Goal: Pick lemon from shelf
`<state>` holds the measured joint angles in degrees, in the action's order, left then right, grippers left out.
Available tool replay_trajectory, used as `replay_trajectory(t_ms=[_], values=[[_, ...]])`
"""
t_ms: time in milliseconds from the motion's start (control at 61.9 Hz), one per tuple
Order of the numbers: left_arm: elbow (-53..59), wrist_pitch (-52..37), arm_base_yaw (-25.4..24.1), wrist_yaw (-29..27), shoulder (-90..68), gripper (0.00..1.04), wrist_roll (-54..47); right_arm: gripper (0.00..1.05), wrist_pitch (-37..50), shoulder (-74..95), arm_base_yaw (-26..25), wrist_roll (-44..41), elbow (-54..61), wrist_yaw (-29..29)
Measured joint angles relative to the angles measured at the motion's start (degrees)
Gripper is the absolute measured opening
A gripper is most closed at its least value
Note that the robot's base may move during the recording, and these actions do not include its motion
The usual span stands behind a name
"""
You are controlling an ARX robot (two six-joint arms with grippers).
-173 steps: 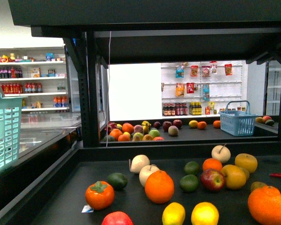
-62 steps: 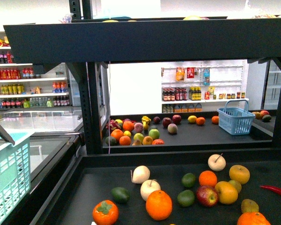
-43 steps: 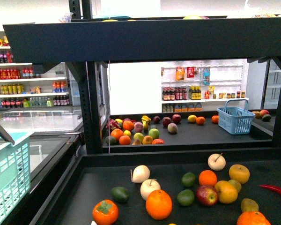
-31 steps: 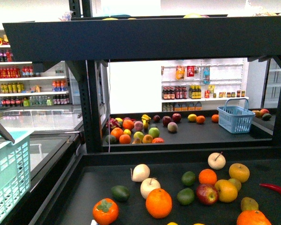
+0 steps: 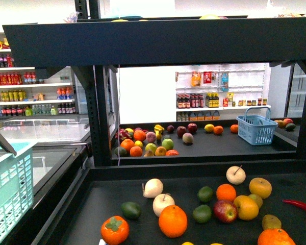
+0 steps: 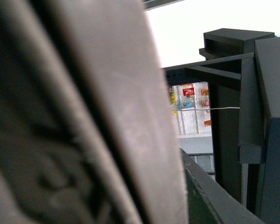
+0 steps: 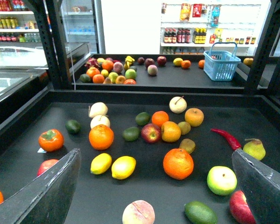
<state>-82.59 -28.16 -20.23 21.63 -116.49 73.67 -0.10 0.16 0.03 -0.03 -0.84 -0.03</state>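
2 lemons [image 7: 101,163] lie together on 1 shelf [image 7: 154,96]; right gripper [image 7: 155,153] spread open

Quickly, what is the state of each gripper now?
Left gripper: cannot be told; its camera view is blurred.
Right gripper: open, holding nothing.

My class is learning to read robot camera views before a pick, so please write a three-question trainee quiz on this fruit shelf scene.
1. True or false: the right gripper is shut on the small bright yellow oval lemon.
2. What lies right beside the lemon on the matte black shelf deck? A) a rounder yellow citrus B) a blue plastic basket C) a green apple
3. Fill in: the long thin chilli pepper on the shelf is ___ in colour.

Key: 1 false, the gripper is open and empty while the lemon lies on the shelf; 2 A; 3 red.
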Motion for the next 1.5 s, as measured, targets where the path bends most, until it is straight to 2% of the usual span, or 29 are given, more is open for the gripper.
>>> replay_trajectory(t_ms=[113, 259, 566, 759, 937, 1099, 1503], values=[[0.1, 0.5, 0.1, 1.1, 0.3, 0.11, -0.3, 0.97, 0.0, 0.0, 0.0, 0.0, 0.0, 0.0], [1.0, 3.7, 0.4, 2.0, 2.6, 0.10, -2.9, 0.97, 0.0, 0.0, 0.0, 0.0, 0.0, 0.0], [8.0, 7.9, 3.8, 9.6, 13.0, 0.07, -11.5, 0.97, 0.0, 0.0, 0.0, 0.0, 0.0, 0.0], [12.3, 11.1, 10.6, 17.2, 21.4, 0.07, -18.4, 0.97, 0.0, 0.0, 0.0, 0.0, 0.0, 0.0], [15.5, 11.1, 18.2, 20.2, 24.4, 0.07, -21.6, 0.97, 0.0, 0.0, 0.0, 0.0, 0.0, 0.0], [18.2, 10.0, 23.7, 20.6, 24.0, 0.07, -22.7, 0.97, 0.0, 0.0, 0.0, 0.0, 0.0, 0.0], [17.0, 5.8, 35.2, 18.9, 17.0, 0.07, -24.3, 0.97, 0.0, 0.0, 0.0, 0.0, 0.0, 0.0]])
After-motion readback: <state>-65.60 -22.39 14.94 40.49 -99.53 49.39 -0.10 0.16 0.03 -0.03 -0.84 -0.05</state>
